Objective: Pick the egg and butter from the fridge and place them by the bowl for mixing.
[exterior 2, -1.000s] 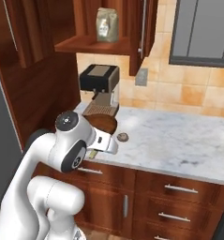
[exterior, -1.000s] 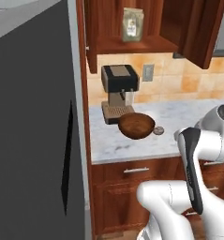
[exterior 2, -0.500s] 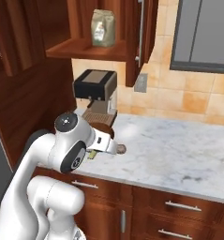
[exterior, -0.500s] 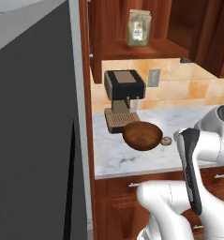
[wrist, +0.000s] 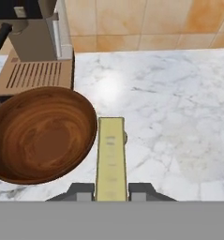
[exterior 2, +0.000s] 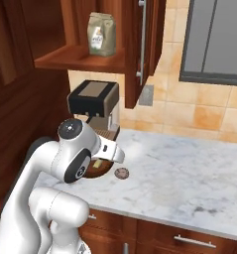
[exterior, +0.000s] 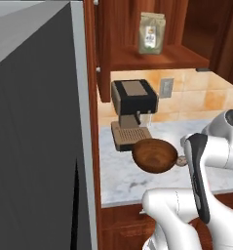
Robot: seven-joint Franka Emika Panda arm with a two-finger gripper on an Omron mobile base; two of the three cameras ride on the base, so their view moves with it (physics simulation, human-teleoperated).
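Butter (wrist: 111, 157) is clamped between the closed jaws of the gripper (wrist: 111, 191), a pale-yellow stick running toward 12 o'clock in the hand view, hanging over the marble just beside the bowl's rim. You've got the wooden bowl (wrist: 38, 136) at 9 o'clock of the stick, dark reddish-brown and empty inside as far as it shows. Egg (exterior 2: 121, 172) already sits on the counter: a small brown speckled oval at 3 o'clock of the bowl in the right base view, near it but apart. In the hand view it is mostly hidden behind the stick.

Progress, by my read: egg half done, butter fetched and carried over, only the set-down and release left. Lower it beside the bowl, clear of the egg.

Surface is a white-grey marble counter (exterior 2: 189, 178), bare at 3 o'clock. Coffee machine (exterior: 133, 100) stands at 12 o'clock of the bowl, its drip tray (wrist: 33, 77) touching or nearly touching the rim. Above it, a wood cabinet shelf holds a paper bag (exterior 2: 101, 33). Tan tile backsplash (exterior 2: 194, 114) behind. Fridge (exterior: 35, 136) fills 9 o'clock of the left base view, grey side toward you; door state I can't tell.
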